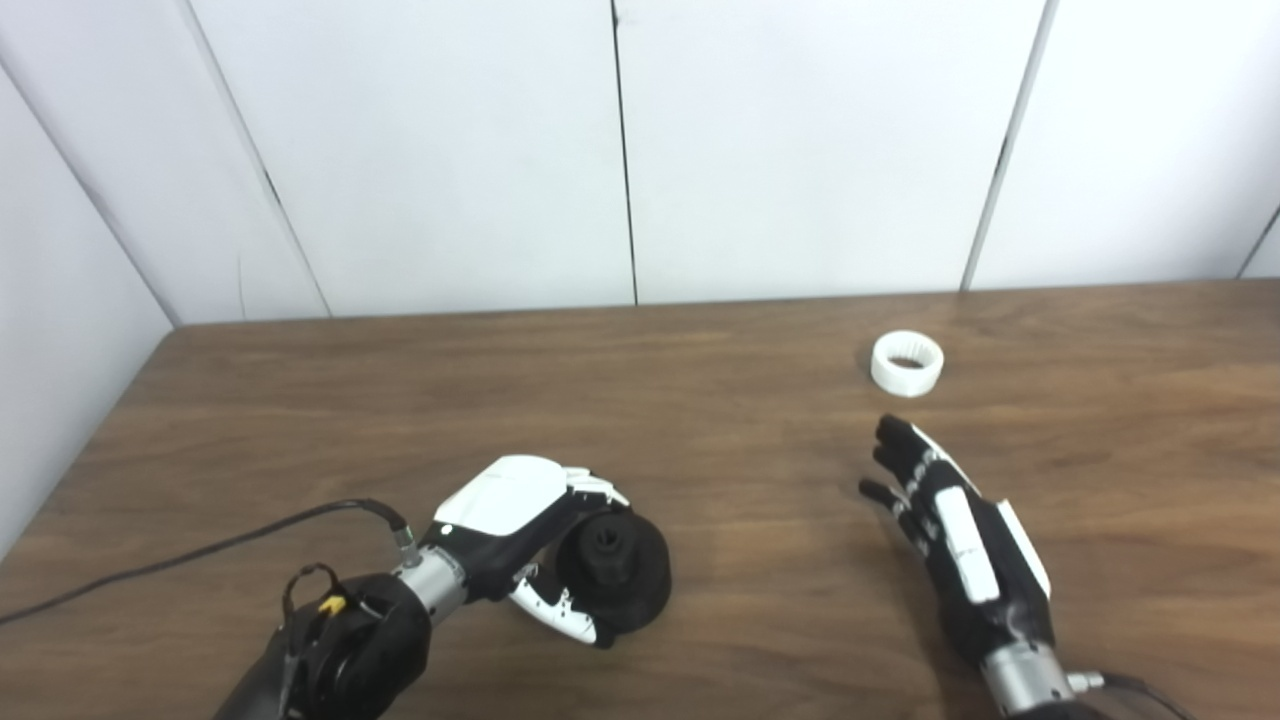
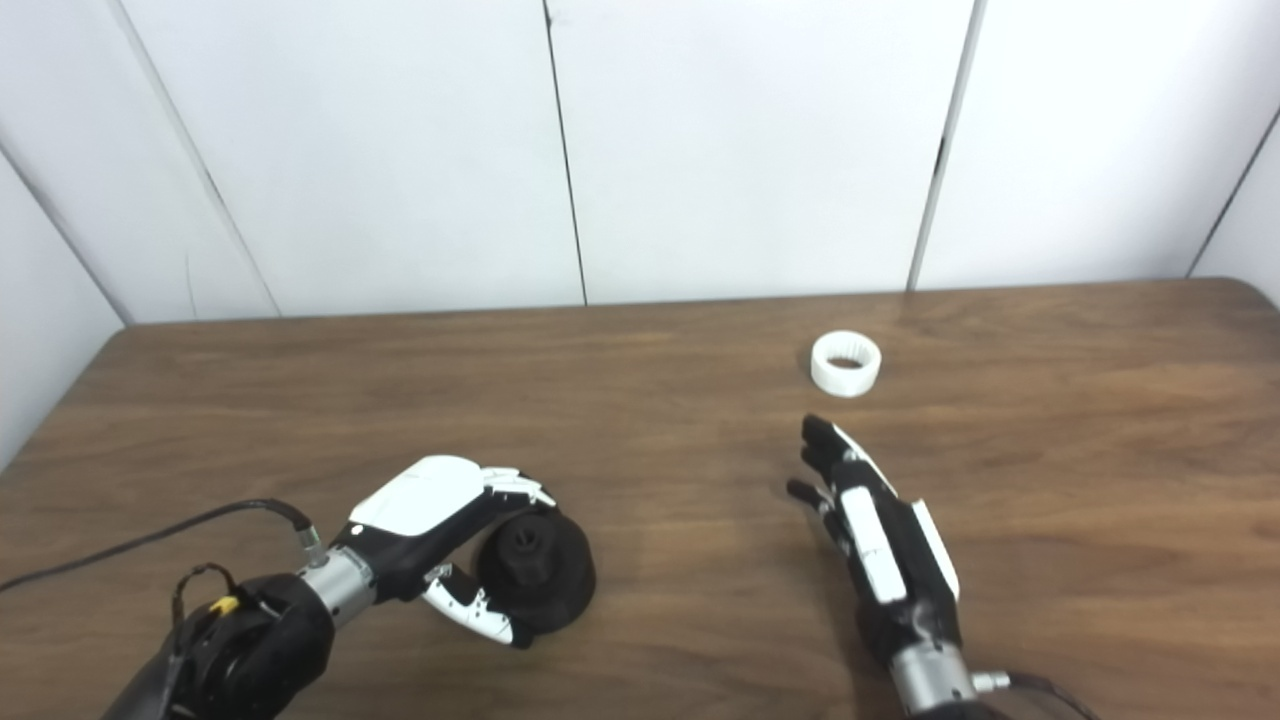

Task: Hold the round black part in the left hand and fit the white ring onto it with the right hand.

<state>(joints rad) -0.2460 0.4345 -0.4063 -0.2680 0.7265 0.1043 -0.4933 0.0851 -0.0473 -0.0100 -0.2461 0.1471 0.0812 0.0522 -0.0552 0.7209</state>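
My left hand grasps the black part near the table's front edge. My right hand is released, fingers apart, near the ring, which lies toward the back edge.

Matt black part, wood-grain table

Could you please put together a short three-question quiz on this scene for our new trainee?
1. True or false: the right hand already holds the white ring.
2. Which hand is wrapped around the round black part? A) left B) right C) neither
3. Fill in: the white ring lies on the ___, beyond the right hand's fingertips.

Key: 1. False; the hand is open and short of the ring. 2. A, the left hand. 3. table.
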